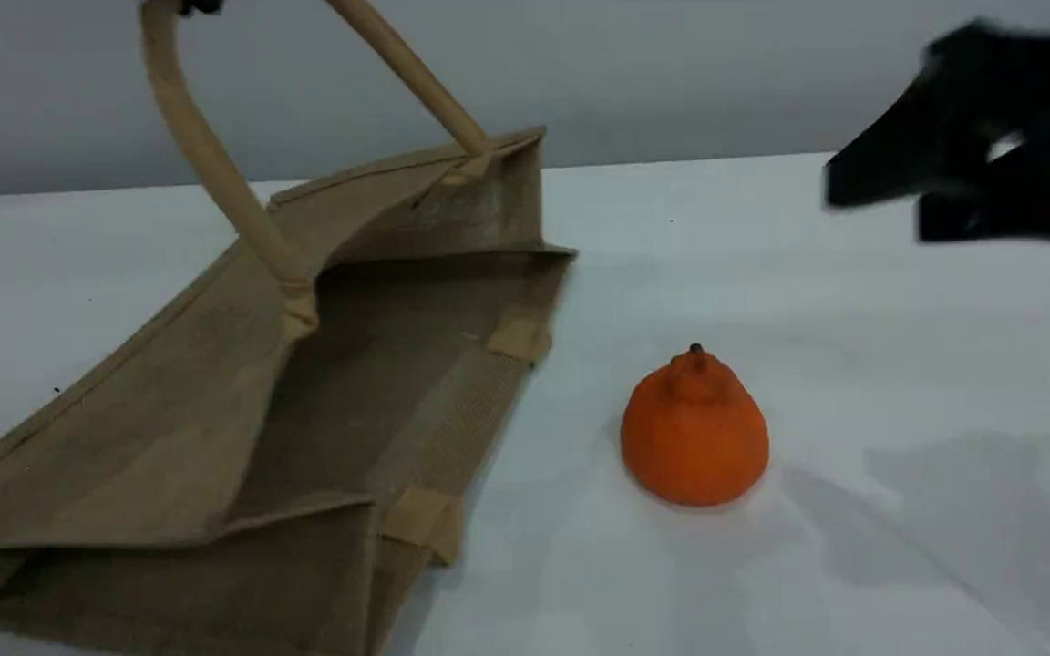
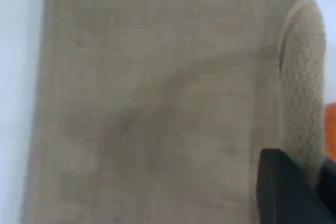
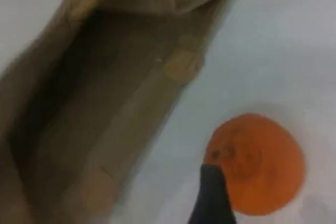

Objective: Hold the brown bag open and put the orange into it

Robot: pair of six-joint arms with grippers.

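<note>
Left end effector [image 2: 294,192]: mainly the left wrist view shows it, a black tip at the bottom right corner. It is closed on the raised handle [image 1: 206,155] of the brown bag; in the scene view this handle goes up to the top edge, where a small dark part is seen.

Brown bag [image 1: 169,428]: it lies on its side on the left part of the white desk [image 1: 853,346]. Its long axis runs from the near left corner to the far middle, and its mouth points to the right, toward the orange. The upper side is pulled up by the handle, so the mouth stands open and the dark inside is visible.

Views of the bag: the left wrist view gives only the flat outer panel and the rope handle. The right wrist view looks into the open mouth.

Orange [image 1: 694,428]: it sits on the desk just beside the bag mouth, on its right, not touching. Its knob and dark stem point up.

Right end effector [image 1: 890,196]: black and blurred at the upper right, above the desk, well apart from the orange. Its jaws stand wide apart and hold nothing. In the right wrist view one fingertip overlaps the orange.
</note>
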